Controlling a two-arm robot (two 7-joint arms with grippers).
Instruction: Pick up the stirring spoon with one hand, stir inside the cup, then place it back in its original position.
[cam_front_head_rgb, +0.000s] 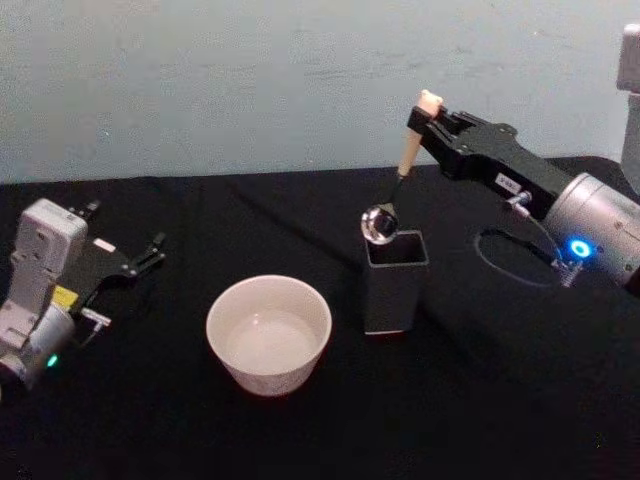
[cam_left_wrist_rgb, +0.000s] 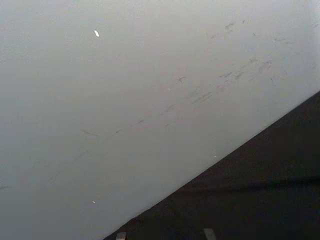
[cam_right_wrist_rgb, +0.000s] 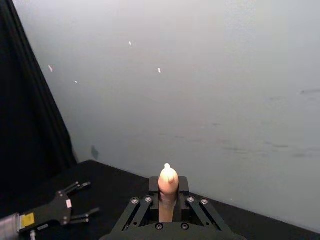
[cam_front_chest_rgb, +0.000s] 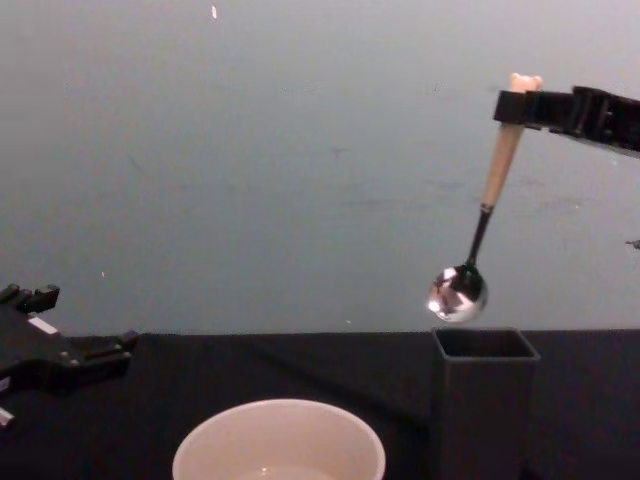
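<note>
My right gripper (cam_front_head_rgb: 428, 118) is shut on the top of the stirring spoon (cam_front_head_rgb: 408, 152), just under its knob (cam_front_chest_rgb: 524, 82). The spoon hangs tilted, its shiny bowl (cam_front_chest_rgb: 457, 293) a little above the open top of the dark grey square holder (cam_front_head_rgb: 394, 282). In the right wrist view the beige knob (cam_right_wrist_rgb: 168, 180) pokes up between the fingers. The cream-white cup (cam_front_head_rgb: 268, 334) stands on the black table to the left of the holder, with a pale bottom showing inside. My left gripper (cam_front_head_rgb: 148, 253) rests open at the table's left side, apart from everything.
The black tablecloth (cam_front_head_rgb: 480, 400) covers the table, and a pale wall (cam_front_head_rgb: 250, 80) rises behind its far edge. A looped cable (cam_front_head_rgb: 510, 255) hangs under my right wrist. The left gripper (cam_right_wrist_rgb: 82, 201) also appears in the right wrist view.
</note>
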